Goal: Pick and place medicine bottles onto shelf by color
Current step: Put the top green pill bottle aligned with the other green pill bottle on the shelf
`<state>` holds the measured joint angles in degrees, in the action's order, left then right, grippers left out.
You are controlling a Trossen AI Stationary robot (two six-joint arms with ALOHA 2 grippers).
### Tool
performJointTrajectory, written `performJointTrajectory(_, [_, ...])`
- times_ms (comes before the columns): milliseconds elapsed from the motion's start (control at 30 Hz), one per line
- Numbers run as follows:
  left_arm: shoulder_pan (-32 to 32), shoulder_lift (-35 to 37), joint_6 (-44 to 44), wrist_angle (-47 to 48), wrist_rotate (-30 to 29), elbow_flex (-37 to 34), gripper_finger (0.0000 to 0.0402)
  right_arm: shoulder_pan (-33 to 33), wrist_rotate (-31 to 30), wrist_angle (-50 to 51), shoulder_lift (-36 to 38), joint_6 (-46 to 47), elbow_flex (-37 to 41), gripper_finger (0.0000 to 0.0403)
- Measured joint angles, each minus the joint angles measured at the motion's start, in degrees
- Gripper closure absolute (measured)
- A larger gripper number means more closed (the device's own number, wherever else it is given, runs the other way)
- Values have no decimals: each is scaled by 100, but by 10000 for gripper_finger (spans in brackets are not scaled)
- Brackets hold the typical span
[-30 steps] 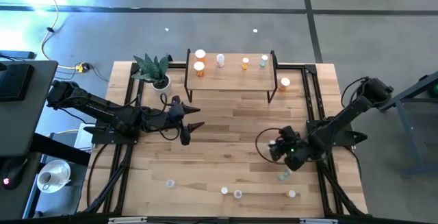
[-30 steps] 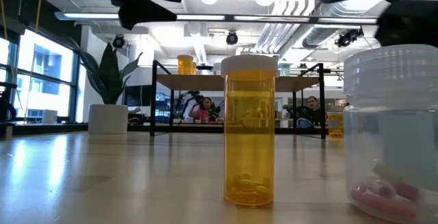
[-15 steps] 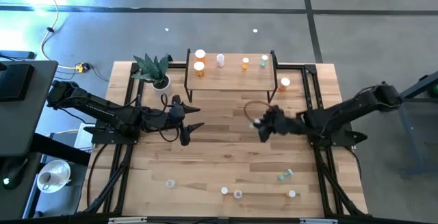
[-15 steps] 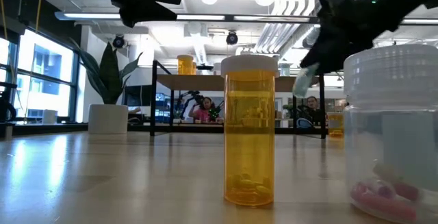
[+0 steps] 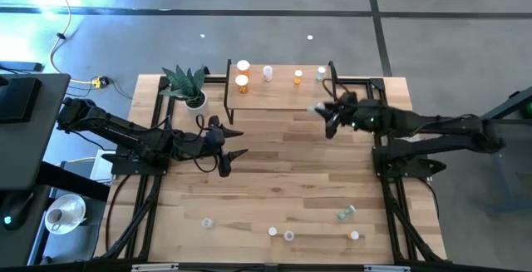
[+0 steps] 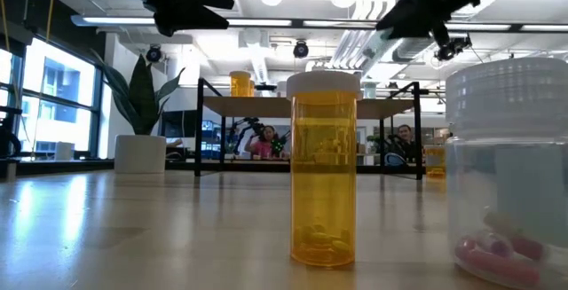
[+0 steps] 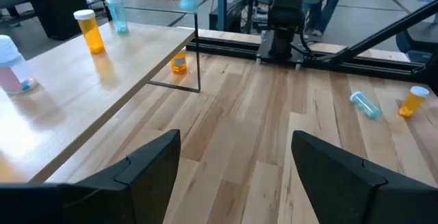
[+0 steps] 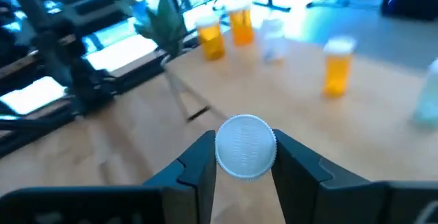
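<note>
Right hand (image 5: 326, 116) gripping a bottle (image 8: 246, 146), at shelf (image 5: 283, 94) front edge

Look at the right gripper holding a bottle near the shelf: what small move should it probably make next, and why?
Probably carry on over the shelf toward the pale green bottle at its right end. The right gripper is shut on a white-capped bottle, apparently pale green, just off the shelf's front edge, not yet above the board.

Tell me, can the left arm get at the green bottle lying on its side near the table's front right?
Probably not easily. The left pincer, open and empty, sits left of centre, and the lying green bottle is across the table. Nothing blocks the way; only reach is in doubt.
</note>
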<state>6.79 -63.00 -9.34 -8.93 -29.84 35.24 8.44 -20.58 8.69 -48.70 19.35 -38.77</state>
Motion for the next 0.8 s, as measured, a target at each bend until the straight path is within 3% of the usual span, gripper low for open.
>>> performJointTrajectory(233, [0, 0, -4, 7, -4, 0, 133, 812, -290, 1556, -261, -429, -1125, 295])
performJointTrajectory(533, [0, 0, -7, 4, -20, 0, 133, 1547, -285, 2799, -1085, -443, -2151, 295])
performJointTrajectory(800, [0, 0, -48, 7, -20, 0, 133, 1904, 481, 2878, -1829, -443, -2273, 295])
